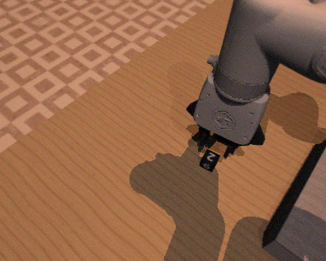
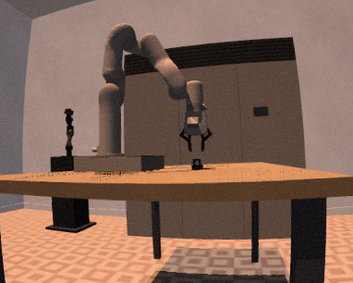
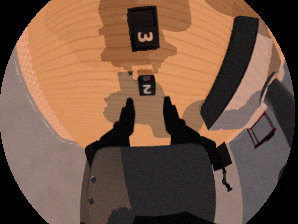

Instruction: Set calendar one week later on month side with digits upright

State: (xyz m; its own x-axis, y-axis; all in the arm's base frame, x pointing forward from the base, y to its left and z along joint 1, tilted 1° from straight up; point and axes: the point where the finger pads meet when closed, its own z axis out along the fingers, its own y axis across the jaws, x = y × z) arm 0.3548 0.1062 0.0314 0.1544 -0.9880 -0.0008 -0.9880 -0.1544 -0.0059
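A small black cube (image 1: 210,161) (image 3: 147,87) lies on the wooden table (image 1: 96,183), with a white 2 on top and a 6 on its side. In the wrist view, a larger black piece (image 3: 141,18) with a white 3 on top lies beyond it on the table. I cannot tell if this piece is the tray with the other cube in it. In the top view the gripper body hides it. My gripper (image 1: 212,147) (image 2: 196,147) (image 3: 148,104) hangs well above the 2 cube, half open, with nothing between its fingers. In the exterior view only a small dark shape (image 2: 197,164) shows on the table below it.
The arm's grey base block (image 1: 305,205) (image 2: 108,163) stands on the table beside the work spot, and its dark edge (image 3: 229,70) shows in the wrist view. The table's edge runs along the patterned floor (image 1: 40,64). A dark stand (image 2: 69,134) rises behind the table.
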